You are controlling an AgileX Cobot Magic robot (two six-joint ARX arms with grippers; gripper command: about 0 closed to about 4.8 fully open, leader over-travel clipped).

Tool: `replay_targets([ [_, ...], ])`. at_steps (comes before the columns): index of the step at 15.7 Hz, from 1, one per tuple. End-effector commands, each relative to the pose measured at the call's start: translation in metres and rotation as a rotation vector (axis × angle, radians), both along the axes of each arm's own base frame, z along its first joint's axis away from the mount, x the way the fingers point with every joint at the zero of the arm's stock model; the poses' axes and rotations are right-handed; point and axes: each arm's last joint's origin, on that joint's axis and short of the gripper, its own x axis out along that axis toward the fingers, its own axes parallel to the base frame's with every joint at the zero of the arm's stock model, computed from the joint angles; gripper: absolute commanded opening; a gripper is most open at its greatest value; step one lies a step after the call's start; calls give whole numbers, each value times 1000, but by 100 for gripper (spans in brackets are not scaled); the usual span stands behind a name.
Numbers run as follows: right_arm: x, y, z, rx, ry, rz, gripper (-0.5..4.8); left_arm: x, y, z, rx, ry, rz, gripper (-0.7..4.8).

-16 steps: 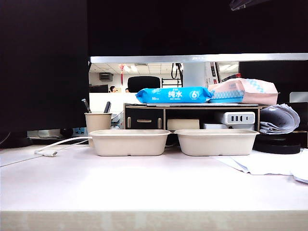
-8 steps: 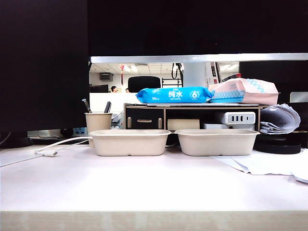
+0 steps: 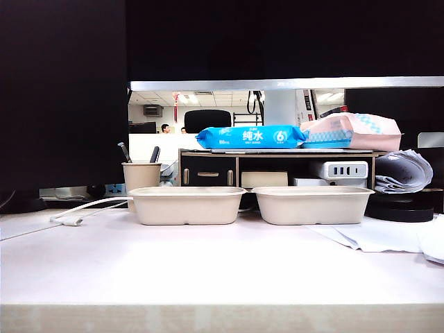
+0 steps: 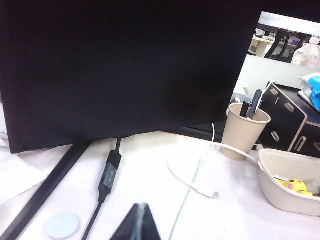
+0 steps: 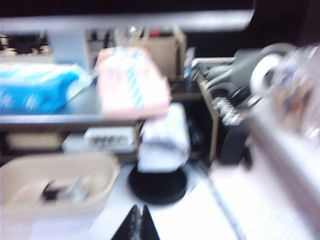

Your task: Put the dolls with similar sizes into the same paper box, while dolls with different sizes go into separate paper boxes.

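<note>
Only the wrist views show inside the paper boxes [image 3: 187,205]: a yellow doll [image 4: 295,185] left, blurred dark dolls [image 5: 62,191] right, beyond the left gripper [image 4: 140,222] and right gripper [image 5: 136,223], both with jaws closed and empty.

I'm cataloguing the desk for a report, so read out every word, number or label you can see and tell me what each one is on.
"纯水" on the blue wipes pack atop the black shelf unit.
"6" in a white circle on the same pack.
Smaller print on that pack: too small to read.
Pink-and-blue pack beside it: pattern only, no legible text.
Sign on the far pillar: too small to read.
Right wrist view: too blurred to read.
Left wrist view: none.
</note>
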Motion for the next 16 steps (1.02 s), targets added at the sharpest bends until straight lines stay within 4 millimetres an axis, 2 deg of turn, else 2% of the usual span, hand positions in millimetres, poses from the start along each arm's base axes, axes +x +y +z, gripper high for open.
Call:
replay_targets([
  [1, -9, 0, -25, 57, -34, 15, -5, 0, 0, 1, 2, -11, -4, -5],
  [4, -16, 0, -38, 84, -71, 20, -5, 0, 0, 1, 2, -11, -4, -5],
  [6, -18, -1, -40, 84, -86, 21, -5, 0, 0, 1, 2, -11, -4, -5],
  [9, -21, -1, -52, 81, -32, 13, -5, 0, 0, 1, 2, -11, -4, -5],
  [16, -21, -2, -53, 81, -25, -20, -5, 0, 0, 1, 2, -11, -4, -5],
])
